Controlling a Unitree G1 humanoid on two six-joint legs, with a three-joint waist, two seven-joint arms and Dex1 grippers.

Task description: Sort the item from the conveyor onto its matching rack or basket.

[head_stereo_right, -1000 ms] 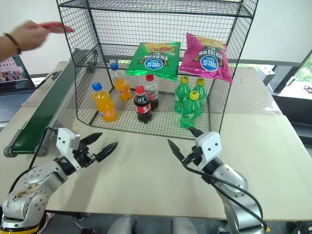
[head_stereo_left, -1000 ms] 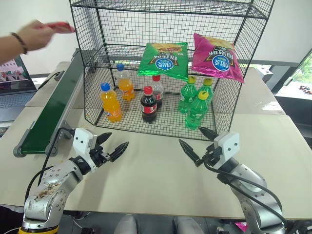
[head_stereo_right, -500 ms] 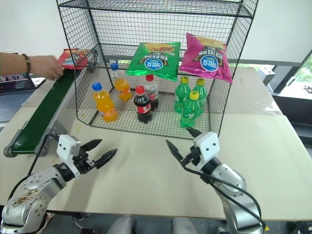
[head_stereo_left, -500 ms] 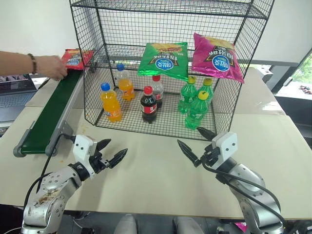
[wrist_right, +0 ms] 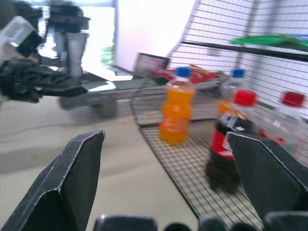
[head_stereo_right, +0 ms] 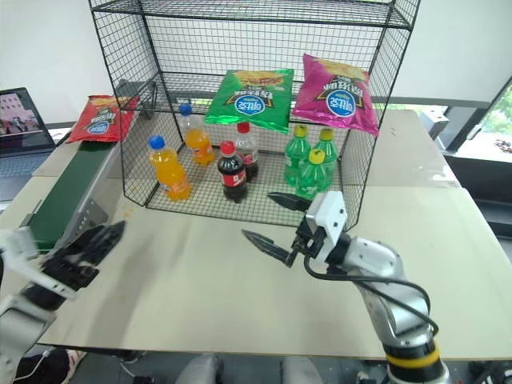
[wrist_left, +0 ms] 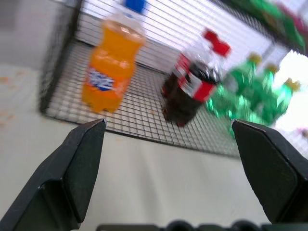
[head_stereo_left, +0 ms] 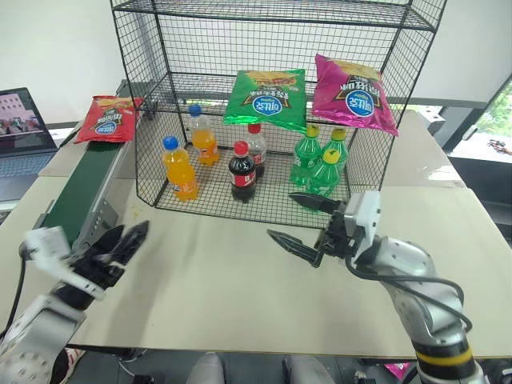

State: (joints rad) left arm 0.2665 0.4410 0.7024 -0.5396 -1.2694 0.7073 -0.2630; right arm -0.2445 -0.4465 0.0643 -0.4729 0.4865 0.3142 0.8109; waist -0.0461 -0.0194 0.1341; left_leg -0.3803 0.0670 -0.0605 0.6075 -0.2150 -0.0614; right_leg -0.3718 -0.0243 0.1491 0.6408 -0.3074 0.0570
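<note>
one red crisp bag (head_stereo_left: 109, 118) lying on the far end of the conveyor (head_stereo_left: 84, 186), beside the rack (head_stereo_left: 272, 104). left gripper (head_stereo_left: 120, 246), jaws wide and empty, near the belt's close end, well short of the bag. right gripper (head_stereo_left: 308, 224), also spread, empty, before the rack. step: pickup pending; next, reach along the belt.

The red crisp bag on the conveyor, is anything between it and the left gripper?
Nothing visible. The red crisp bag lies at the conveyor's far end, and the open left gripper hovers near its near end, bare belt between.
</note>
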